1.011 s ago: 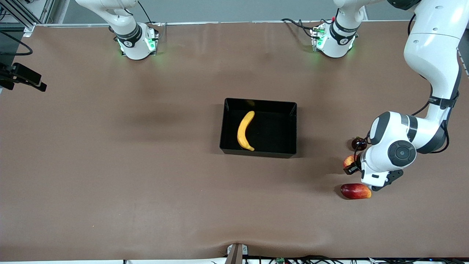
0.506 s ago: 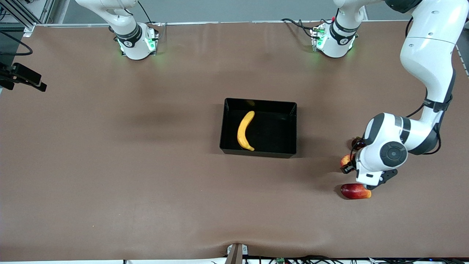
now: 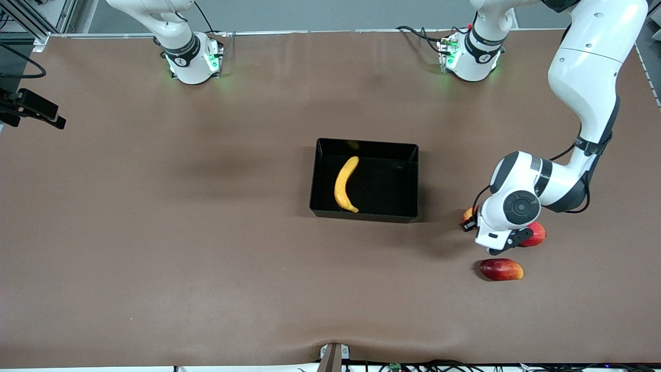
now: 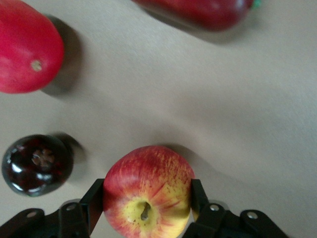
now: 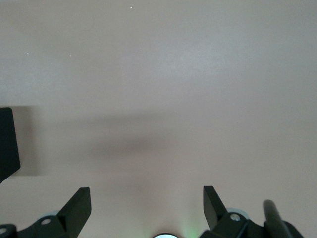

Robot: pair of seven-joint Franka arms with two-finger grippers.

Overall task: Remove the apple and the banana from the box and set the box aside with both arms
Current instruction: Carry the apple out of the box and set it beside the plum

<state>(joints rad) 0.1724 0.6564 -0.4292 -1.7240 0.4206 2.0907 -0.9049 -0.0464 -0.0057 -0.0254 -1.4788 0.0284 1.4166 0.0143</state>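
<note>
Glossy black plastic on the box, mirroring the matt yellow banana. Matt brown covering, slightly rippled, over the desk. Smooth speckled skin on the apple; glossy white shells on the arms.

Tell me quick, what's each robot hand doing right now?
Left end effector: closed on the red-and-yellow apple, lifted above the table.
Right end effector: open, holding nothing, waiting.

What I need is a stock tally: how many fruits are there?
5. Banana in the box; yellow-red apple in the left pincer; red apple, mango and dark round fruit on the table nearby. Right pincer waits open.
</note>
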